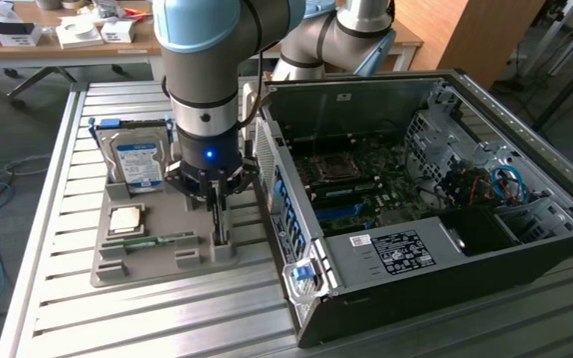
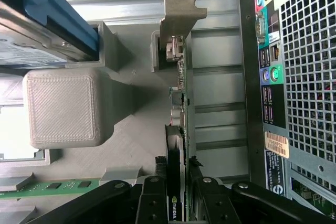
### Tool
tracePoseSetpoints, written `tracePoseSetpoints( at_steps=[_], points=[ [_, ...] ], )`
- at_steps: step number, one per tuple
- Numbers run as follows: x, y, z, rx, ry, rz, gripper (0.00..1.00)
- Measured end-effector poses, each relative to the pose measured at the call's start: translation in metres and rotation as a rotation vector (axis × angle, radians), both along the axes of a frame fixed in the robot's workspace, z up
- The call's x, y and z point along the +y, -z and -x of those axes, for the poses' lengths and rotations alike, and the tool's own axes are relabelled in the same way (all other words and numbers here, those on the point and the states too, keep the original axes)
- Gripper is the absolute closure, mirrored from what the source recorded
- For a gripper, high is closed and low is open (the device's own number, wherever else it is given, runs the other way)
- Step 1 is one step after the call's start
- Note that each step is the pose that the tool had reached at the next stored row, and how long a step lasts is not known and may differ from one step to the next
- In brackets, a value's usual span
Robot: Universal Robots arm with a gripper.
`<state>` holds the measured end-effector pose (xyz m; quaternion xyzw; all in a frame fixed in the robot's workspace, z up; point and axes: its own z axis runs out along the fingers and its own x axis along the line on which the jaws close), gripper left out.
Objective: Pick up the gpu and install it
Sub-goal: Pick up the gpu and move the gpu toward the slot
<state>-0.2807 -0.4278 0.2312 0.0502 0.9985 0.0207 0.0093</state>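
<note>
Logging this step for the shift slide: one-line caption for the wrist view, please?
Hand at the upright gpu in its grey holder, beside the computer case rear panel.

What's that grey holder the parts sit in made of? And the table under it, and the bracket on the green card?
The grey holder looks like 3D-printed plastic: matte, with fine layer lines on its blocks. The table seems aluminium: pale, brushed, long ribbed slats. The bracket on the gpu looks like thin stamped sheet metal, dull silver, probably steel.

Arm (image 1: pixel 202 45): grey tubes, pale blue joint caps, blue wrist light. Claw (image 2: pixel 179 184): black hinged links, round screws.
</note>
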Motion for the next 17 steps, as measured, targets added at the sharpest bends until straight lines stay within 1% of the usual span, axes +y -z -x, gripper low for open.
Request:
tracePoseSetpoints(
  at_steps=[12, 17],
  points=[
    [0.0, -0.0001, 0.0, -0.0001, 0.0, 0.0, 0.73],
    [0.0, -0.0053, 0.0, 0.0, 0.0, 0.0001, 0.73]
  ],
)
